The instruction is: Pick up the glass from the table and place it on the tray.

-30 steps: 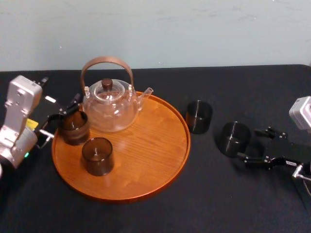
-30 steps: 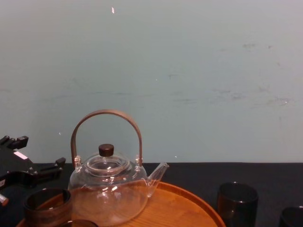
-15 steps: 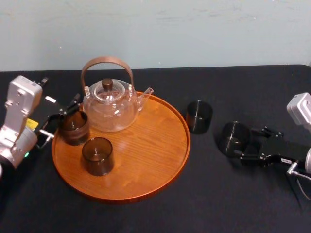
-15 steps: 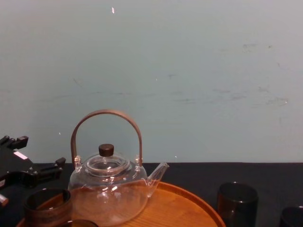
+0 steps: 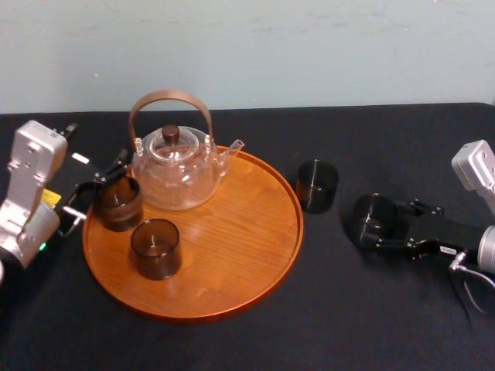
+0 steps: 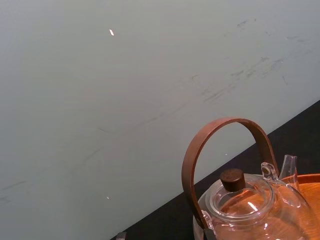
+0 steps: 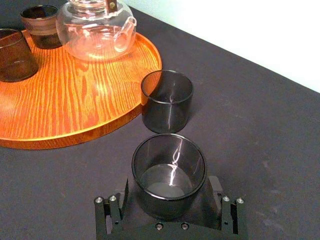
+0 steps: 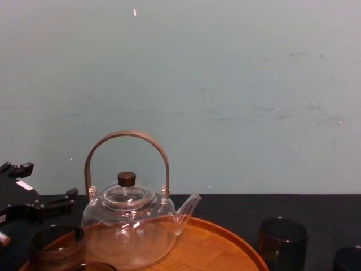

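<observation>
Glass (image 7: pixel 169 167) between parted fingers (image 5: pixel 402 244) of right tool (image 5: pixel 387 224), base hidden, left tool (image 5: pixel 97 185) spread at tray (image 5: pixel 232 255) rim

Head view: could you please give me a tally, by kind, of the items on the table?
Dark glasses: 4 (rear tray glass beside the left gripper, front tray glass, table glass, far-right glass between the open fingers of the right gripper)
Glass teapot: 1
Wooden tray: 1
Total: 6
</observation>
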`<control>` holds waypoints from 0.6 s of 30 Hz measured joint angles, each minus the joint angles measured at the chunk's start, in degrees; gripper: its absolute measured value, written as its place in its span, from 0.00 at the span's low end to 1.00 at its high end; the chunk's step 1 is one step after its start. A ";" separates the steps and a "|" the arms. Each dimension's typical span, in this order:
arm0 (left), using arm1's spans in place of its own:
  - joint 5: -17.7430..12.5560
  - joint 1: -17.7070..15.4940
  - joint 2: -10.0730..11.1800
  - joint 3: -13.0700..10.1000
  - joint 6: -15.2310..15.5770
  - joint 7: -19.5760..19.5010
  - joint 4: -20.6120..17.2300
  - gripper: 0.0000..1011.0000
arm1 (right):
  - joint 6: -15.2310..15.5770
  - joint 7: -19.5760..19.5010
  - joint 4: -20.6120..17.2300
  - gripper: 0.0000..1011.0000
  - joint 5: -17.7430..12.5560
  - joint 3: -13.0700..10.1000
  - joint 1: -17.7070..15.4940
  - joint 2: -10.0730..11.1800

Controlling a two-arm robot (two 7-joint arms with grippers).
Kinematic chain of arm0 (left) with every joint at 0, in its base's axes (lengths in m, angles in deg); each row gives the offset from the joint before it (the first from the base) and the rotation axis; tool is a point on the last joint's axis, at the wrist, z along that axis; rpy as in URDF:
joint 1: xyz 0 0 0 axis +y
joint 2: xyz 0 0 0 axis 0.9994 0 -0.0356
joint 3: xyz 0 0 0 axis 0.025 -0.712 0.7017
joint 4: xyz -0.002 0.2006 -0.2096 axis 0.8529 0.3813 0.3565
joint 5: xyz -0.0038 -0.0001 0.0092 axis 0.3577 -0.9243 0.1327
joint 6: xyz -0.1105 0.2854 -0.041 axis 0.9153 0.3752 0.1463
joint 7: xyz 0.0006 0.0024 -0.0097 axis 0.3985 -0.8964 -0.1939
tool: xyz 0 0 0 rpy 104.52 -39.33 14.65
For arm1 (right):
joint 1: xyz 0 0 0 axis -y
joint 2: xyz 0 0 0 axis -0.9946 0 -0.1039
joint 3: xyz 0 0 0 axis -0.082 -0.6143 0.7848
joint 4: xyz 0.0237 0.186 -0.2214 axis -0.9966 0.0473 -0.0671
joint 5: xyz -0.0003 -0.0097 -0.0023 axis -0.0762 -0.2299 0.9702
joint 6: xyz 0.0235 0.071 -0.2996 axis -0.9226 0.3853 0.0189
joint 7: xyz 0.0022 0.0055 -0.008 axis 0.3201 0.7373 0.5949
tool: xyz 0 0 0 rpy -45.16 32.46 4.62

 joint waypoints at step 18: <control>0.00 0.00 0.00 0.00 0.00 0.00 0.00 0.99 | -0.41 -0.05 3.43 0.99 0.55 2.88 3.90 -2.27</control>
